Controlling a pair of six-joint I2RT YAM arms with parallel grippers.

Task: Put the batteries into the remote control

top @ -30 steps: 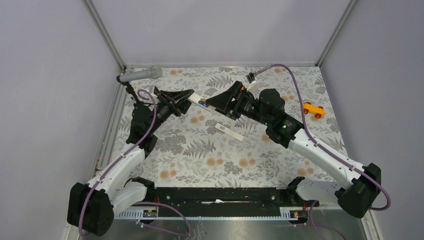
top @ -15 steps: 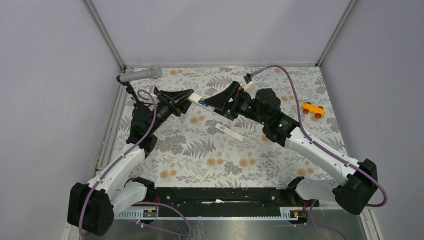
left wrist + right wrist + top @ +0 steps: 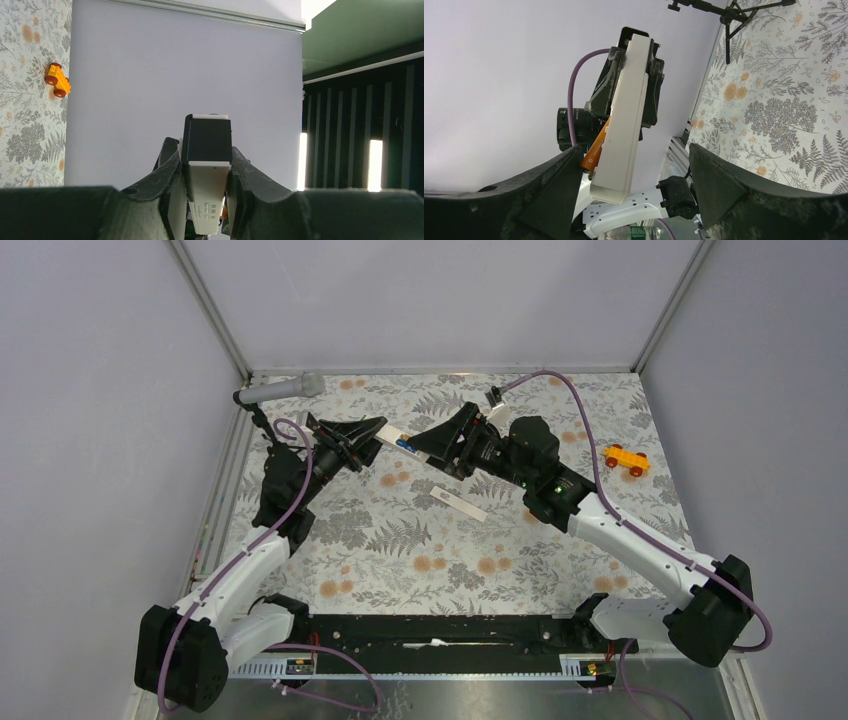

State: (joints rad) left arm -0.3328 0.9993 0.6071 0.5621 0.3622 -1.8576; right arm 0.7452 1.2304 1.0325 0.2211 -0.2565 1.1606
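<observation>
**While clamping remote control point(image 3: 393, 437) aloft: loading under way**

Holding it above the surface point(image 3: 400, 550), left gripper point(image 3: 376, 439) narrowed on its body. Right gripper point(image 3: 428, 440) wide, empty, by the slot end. Orange battery point(image 3: 594, 150) seemingly part-seated; next, pressing home gently, then fetching cover point(image 3: 462, 504).

Pale lilac walls point(image 3: 440, 300), joined by aluminium corner posts point(image 3: 208, 310), close in behind and on both sides of the left tool point(image 3: 378, 437). Beneath it lies a counter point(image 3: 400, 550) spread with a grey fern and orange blossom print. Past the wall ahead of the tool, a dark slatted panel point(image 3: 350, 125) carries two bright vertical light strips point(image 3: 375, 165).
</observation>
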